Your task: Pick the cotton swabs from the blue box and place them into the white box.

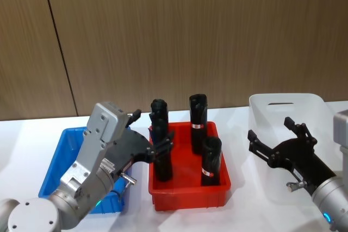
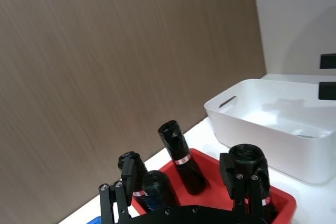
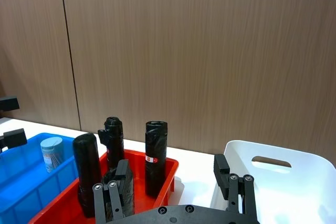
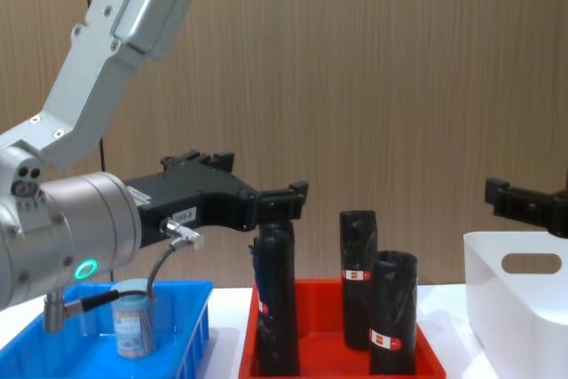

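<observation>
Left hand (image 1: 153,132): fingers spread, holding nothing. It hangs raised over the left edge of the red tray (image 1: 187,196). One finger lies across the near-left black roll in the head view; whether they touch cannot be told.

Right hand (image 1: 274,131): fingers spread, holding nothing, to the right of the red tray and over the near-left part of the white box (image 1: 283,100).

Cotton swabs (image 4: 133,319): one clear jar with a grey-blue lid, upright in the blue box (image 4: 191,301).

Blue box: on the table (image 1: 244,210), just left of the red tray.

White box: on the table to the right of the red tray, oval handle cut-out in its far wall.

Black rolls (image 1: 197,120): four, upright in the red tray, each with a small red-and-white label.
</observation>
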Controlling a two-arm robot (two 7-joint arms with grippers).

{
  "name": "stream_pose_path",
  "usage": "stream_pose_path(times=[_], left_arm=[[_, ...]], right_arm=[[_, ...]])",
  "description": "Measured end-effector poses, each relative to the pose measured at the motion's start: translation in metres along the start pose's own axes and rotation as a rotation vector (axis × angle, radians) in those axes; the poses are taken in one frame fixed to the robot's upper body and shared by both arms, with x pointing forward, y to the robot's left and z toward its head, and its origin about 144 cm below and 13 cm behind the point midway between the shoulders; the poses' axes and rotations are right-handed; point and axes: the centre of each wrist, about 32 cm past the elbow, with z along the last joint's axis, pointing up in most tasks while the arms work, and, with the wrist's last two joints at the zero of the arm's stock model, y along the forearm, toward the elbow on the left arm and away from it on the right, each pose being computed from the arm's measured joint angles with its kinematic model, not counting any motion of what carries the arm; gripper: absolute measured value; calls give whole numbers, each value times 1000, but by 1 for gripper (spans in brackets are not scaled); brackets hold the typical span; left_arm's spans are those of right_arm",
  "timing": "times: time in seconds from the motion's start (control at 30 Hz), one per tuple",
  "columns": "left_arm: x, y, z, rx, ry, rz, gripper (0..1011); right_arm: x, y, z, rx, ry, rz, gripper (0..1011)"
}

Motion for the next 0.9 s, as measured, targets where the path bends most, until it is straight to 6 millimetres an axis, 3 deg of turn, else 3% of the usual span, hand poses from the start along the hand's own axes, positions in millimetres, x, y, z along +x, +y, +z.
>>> stream_pose_path(times=[0.37,0.9], left_arm=[[-17,3,1,-25,-14,115,1004],[-23,4,2,-34,-16,151,1004]], right_arm=[[0,0,0,1,0,0,1001],[0,0,0,1,0,0,1002]])
